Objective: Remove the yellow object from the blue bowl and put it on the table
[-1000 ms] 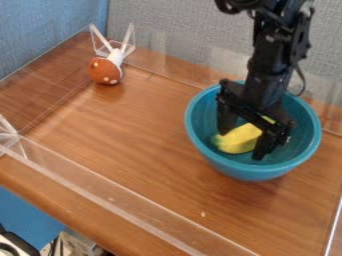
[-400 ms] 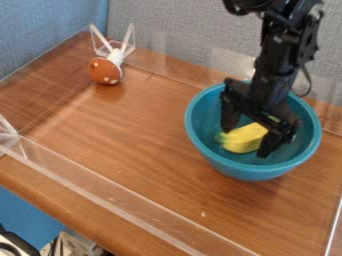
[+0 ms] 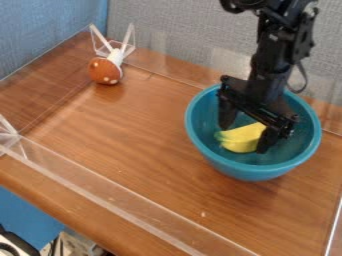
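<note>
a: where's the yellow object (image 3: 242, 137)?

b: lying inside the blue bowl (image 3: 253, 165), on its bottom, a little toward the near-left side of the hollow. not on the table (image 3: 120, 140).

a: and the bowl?

b: sitting toward the right edge of the table, nearer the far side than the near edge.

a: the gripper (image 3: 251, 124)?

b: pointing straight down into the bowl, hanging from a black arm (image 3: 279, 45) reaching in from the far right corner. jaws spread wide, one finger to each side of the yellow object. straddling it, not clamped on it; holding nothing. hard to say whether either finger touches it.

a: lifted at all?

b: no, resting on the bowl's floor, below the rim.

a: anything else on the table?

b: a round orange-brown object (image 3: 104, 70) near the far left corner, well apart from the bowl, just in front of a white clip (image 3: 116, 44) on the clear wall (image 3: 160, 225) edging the table. another white clip (image 3: 10, 133) on the left edge.
</note>
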Tool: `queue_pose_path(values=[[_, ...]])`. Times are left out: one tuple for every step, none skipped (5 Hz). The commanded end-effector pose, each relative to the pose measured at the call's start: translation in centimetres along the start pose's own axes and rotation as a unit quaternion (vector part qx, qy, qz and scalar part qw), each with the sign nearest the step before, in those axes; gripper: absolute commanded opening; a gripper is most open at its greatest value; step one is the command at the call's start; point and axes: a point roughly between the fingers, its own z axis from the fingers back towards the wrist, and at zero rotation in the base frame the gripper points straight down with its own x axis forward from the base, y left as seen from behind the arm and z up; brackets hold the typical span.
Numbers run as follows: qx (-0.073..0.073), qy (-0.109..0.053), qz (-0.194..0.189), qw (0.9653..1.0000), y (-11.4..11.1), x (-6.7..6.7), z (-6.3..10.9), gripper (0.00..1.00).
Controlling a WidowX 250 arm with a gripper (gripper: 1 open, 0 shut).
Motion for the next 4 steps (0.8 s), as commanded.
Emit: queue_pose_path(values=[[-0.002,-0.039,-0.004,0.9992,0.8,1.0,2.2,1.0],[-0.002,-0.045,-0.021,0.9988,0.7,1.8,2.4,1.0],[0.002,-0.045,-0.025,0.9987,-0.7,2.2,1.6,1.0],[0.006,-0.043,-0.028,0.9987,-1.9,2.3,0.9,1.0]])
